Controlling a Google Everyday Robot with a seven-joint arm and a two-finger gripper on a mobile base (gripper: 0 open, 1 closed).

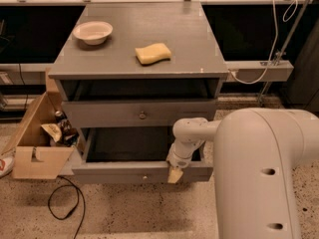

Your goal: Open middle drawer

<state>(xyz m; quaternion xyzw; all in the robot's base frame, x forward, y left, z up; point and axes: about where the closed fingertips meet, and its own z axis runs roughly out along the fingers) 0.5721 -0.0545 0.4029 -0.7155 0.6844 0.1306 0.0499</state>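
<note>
Obs., camera view. The arm [195,131] is reaching in from the right, out of the large white robot body [264,178] that is filling the lower right of the view. The white forearm is running leftward at about the height of the drawer opening, then bending down at a rounded wrist joint, so that the end section is pointing downward and slightly left.

The gripper [174,174] is sitting at the end of that section. Its tan tip is lying against the front panel of the middle drawer [114,173], right of the small knob [145,176] and just below the panel's top edge. The gripper is about half open and closing; cannot tell whether it is grasping anything. It is not on the knob.

The middle drawer is standing pulled out toward the camera, with its dark interior showing behind the front panel. The drawer above it [104,114] is sitting farther back in the frame, its round knob [142,115] at centre.

On the grey bench [164,19] top, a pale bowl [93,32] is resting near the back left, and a yellow sponge [153,53] is lying near the middle, well apart from the bowl.

On the floor to the left, an open cardboard box [35,158] is standing beside the bench, and a black cable [65,208] is looping in front of it.
</note>
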